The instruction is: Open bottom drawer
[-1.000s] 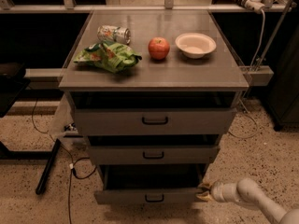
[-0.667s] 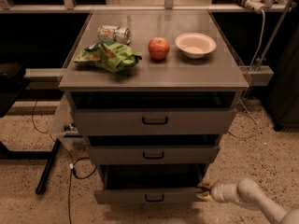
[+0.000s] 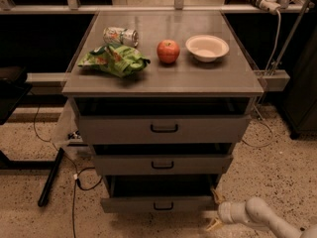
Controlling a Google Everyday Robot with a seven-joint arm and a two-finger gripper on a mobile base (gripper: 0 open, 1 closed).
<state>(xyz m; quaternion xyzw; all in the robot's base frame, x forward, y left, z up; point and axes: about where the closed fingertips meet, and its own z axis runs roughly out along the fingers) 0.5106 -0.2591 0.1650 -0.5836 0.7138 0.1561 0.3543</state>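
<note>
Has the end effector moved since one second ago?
Yes, slightly: the end effector has dipped a little, still at the right end of the bottom drawer, under the right corner of the middle drawer.

Only a small move, down at lower right: gripper [image 3: 214, 210] dipped a touch, now just beside the right end of the bottom drawer [image 3: 148, 204] front, near the floor [image 3: 277, 172]. Pale arm [image 3: 257, 213] behind it sunk lower too.
</note>
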